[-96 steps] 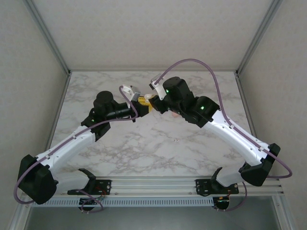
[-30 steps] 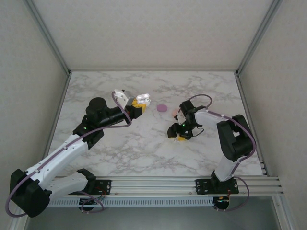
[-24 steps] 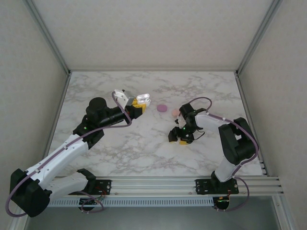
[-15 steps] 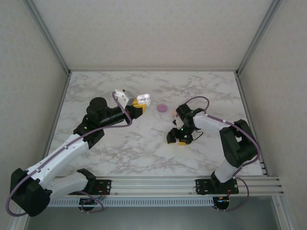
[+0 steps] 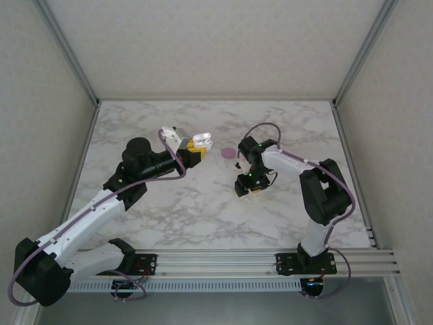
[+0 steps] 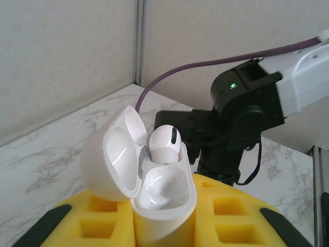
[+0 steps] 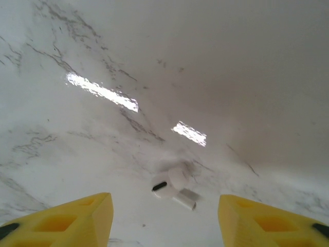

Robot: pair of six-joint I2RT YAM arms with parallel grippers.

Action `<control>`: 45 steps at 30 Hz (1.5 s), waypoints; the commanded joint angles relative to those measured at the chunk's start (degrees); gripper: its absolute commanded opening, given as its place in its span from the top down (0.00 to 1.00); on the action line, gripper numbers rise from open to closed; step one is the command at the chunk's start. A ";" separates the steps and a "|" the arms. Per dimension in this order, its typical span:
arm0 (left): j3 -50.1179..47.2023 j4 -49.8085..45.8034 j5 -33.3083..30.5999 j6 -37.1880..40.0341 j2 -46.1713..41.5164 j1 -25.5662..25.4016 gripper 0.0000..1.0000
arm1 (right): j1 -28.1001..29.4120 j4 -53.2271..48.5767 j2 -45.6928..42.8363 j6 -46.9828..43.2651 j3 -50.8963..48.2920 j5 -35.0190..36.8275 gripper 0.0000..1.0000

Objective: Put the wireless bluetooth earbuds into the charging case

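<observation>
Marble tabletop, white earbud just ahead of right pincer, jaws apart, left pincer clamped on case

Tally on the marble table: two earbuds, one case, one purple piece, two arms.

One white charging case sits open at the left, with two sockets, one filled and one bare. The white earbuds number two: one seated earbud in the case, and one loose earbud lying on the table further right. One purple piece lies between the arms on the far side, too small from above to tell bud from case. There are two arms, the left arm and the right arm, with one left gripper, one right gripper, and two yellow fingers on each.
</observation>
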 commanded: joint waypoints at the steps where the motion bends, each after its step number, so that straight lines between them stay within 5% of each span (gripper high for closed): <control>1: 0.52 -0.18 -1.16 0.77 -1.52 -0.33 0.92 | 1.13 -3.99 2.93 -4.84 2.39 2.25 0.43; 20: 0.78 -0.36 -1.13 0.71 -0.95 -0.36 0.92 | 3.37 -4.50 9.08 -6.78 3.94 5.33 0.59; 34: 1.09 -0.27 -0.63 0.50 -0.37 -0.36 0.92 | 4.85 -2.37 9.45 2.06 2.93 9.71 0.71; 45: 1.14 0.42 -0.75 1.07 1.09 -0.39 0.92 | 3.44 -3.78 -7.52 10.53 6.83 9.92 0.75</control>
